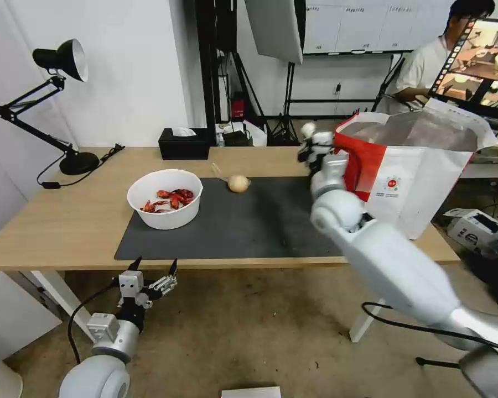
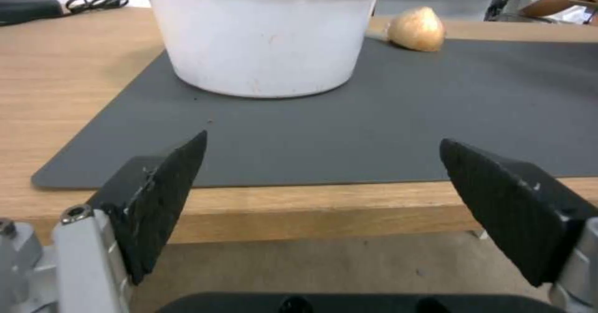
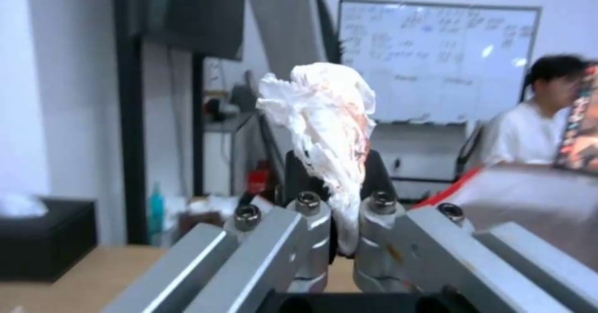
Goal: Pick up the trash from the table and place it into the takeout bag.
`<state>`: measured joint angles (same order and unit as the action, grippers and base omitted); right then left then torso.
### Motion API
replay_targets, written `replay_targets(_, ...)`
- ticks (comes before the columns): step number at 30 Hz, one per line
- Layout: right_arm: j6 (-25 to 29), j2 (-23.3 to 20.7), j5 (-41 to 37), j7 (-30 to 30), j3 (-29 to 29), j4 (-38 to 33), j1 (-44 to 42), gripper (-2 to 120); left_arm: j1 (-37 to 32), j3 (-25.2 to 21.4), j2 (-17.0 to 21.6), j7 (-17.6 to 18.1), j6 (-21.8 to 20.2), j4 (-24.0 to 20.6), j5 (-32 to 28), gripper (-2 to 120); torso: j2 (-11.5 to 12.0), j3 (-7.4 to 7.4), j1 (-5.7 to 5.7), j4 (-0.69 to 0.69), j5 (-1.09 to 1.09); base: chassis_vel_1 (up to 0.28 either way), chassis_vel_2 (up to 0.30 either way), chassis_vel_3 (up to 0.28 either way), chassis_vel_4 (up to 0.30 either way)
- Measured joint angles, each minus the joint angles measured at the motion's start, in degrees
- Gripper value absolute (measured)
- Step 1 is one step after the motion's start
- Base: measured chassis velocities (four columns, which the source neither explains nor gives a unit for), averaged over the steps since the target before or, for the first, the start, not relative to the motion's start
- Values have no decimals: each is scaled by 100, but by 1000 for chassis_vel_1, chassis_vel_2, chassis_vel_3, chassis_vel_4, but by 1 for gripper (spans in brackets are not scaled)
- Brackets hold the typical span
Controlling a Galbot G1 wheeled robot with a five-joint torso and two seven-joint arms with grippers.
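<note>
Between the right claw (image 3: pixel 339 182) jaws sits the crumpled tissue (image 3: pixel 327 117).

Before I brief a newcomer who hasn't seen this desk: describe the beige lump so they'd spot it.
On the light-wood desk, find the dark grey mat. At its far edge, beside the white bowl of crayfish shells, sits the beige round lump: small, onion-like, the mat's only loose item.

Light: bright, even, soft shadows under bowl (image 1: pixel 165 198).
Blur: right wrist background soft, motion-smeared.
Edges: head view bowed.
</note>
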<state>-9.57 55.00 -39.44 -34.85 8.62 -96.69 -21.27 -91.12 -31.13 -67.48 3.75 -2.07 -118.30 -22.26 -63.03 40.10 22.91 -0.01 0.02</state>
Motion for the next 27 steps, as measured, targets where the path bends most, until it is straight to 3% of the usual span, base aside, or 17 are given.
replay_targets(3, -304, -403, -317, -216, -217, -153, 235, 0, 8, 46, -9, 7, 0, -42, 9, 100, 0, 0, 0, 0, -1, 0, 0, 0, 0)
replay_targets(11, -926, -951, -542, -542, -371, -3, 361, 0, 37, 126, 37, 10, -7, -59, -36, 100, 0, 1, 0, 0, 0, 0, 0, 0, 0)
replay_targets(17, -982, -1013, -641, -704, -411, 89, 278, 1, 93, 141, 83, 11, -49, -93, -167, 100, 0, 1, 1, 1, -1, 0, 0, 0, 0)
replay_targets(27, -1166, -1073, -761, -679, -478, 65, 219, 39, 28, 156, 57, 11, -144, -156, -260, 100, 0, 1, 1, 1, -2, 0, 0, 0, 0)
